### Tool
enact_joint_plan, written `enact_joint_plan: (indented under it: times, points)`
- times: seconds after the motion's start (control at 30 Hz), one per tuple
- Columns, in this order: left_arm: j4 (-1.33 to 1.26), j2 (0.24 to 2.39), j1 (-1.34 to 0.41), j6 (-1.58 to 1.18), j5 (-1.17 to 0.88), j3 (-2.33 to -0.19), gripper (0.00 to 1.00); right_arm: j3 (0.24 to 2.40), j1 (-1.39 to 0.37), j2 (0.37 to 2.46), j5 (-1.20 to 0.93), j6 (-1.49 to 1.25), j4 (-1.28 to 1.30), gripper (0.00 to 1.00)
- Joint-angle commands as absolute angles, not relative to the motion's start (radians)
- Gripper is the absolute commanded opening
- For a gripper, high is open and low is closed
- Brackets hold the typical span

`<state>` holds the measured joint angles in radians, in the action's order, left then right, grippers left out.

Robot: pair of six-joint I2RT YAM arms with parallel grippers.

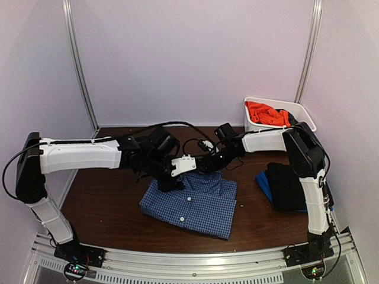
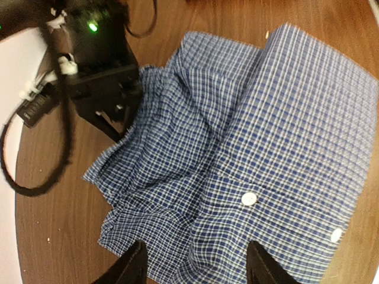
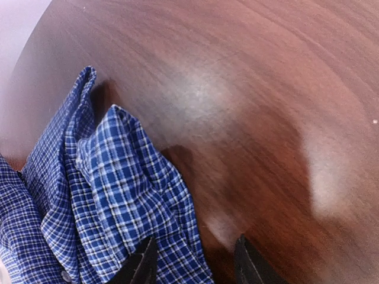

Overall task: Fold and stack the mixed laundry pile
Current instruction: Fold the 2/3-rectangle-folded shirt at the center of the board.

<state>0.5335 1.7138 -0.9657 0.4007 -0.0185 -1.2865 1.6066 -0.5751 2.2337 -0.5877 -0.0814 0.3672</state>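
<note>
- The shirt [image 1: 192, 204] is laid mid-table [image 1: 106, 195], folded into a rough rectangle with its buttons up. Its far collar end is seen to be rumpled.
- The left pincer [image 2: 195, 264] is held just above that collar end, jaws well apart, with nothing gripped.
- The right pincer [image 3: 192, 263] is poised at the middle of the shirt's far edge, jaws parted over bare table. Cloth lies against one finger but is not pinched.
- An orange T-shirt [image 1: 266, 112] is seen in the tub [image 1: 305, 115], and dark pieces [image 1: 284, 183] are heaped beside the right arm.
- The step in hand is judged to be the tidying of the shirt's fold, nearly done.
- Next, the loose collar edge would need to be smoothed or tucked. The shirt could then be stacked and another garment fetched.
</note>
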Motion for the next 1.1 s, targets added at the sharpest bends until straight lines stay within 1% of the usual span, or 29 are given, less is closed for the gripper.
enact_joint_plan:
  times: [0.0,0.17,0.23,0.3,0.4,0.5,0.7,0.77,0.83,0.93,1.07]
  points:
    - [0.483,1.566,-0.949,0.285,-0.198,-1.168,0.59,1.601,-0.637,2.272,-0.614,-0.039,0.390,0.44]
    - [0.444,1.501,-0.950,0.245,-0.259,-1.048,0.59,1.524,-0.684,2.247,-0.665,-0.024,0.346,0.41]
    - [0.421,1.507,-0.965,0.250,-0.257,-1.023,0.64,1.498,-0.703,2.236,-0.670,-0.022,0.333,0.41]
    - [0.404,1.535,-0.992,0.261,-0.231,-1.014,0.65,1.479,-0.715,2.221,-0.660,-0.024,0.325,0.40]
    - [0.402,1.609,-1.034,0.270,-0.167,-1.037,0.64,1.465,-0.712,2.189,-0.601,-0.035,0.324,0.39]
    - [0.392,1.656,-1.037,0.252,-0.164,-1.048,0.60,1.480,-0.674,2.175,-0.529,-0.062,0.324,0.40]
    - [0.300,1.647,-1.057,0.121,-0.233,-0.905,0.59,1.557,-0.593,2.175,-0.451,-0.095,0.330,0.39]
    - [0.281,1.643,-1.089,0.077,-0.240,-0.855,0.58,1.588,-0.593,2.180,-0.470,-0.084,0.344,0.39]
    - [0.275,1.643,-1.128,0.034,-0.242,-0.828,0.58,1.592,-0.594,2.173,-0.538,-0.072,0.343,0.41]
    - [0.279,1.637,-1.176,0.003,-0.273,-0.833,0.58,1.549,-0.604,2.114,-0.624,-0.071,0.310,0.46]
    - [0.335,1.602,-1.187,-0.021,-0.295,-0.892,0.59,1.485,-0.616,2.039,-0.719,-0.076,0.302,0.47]
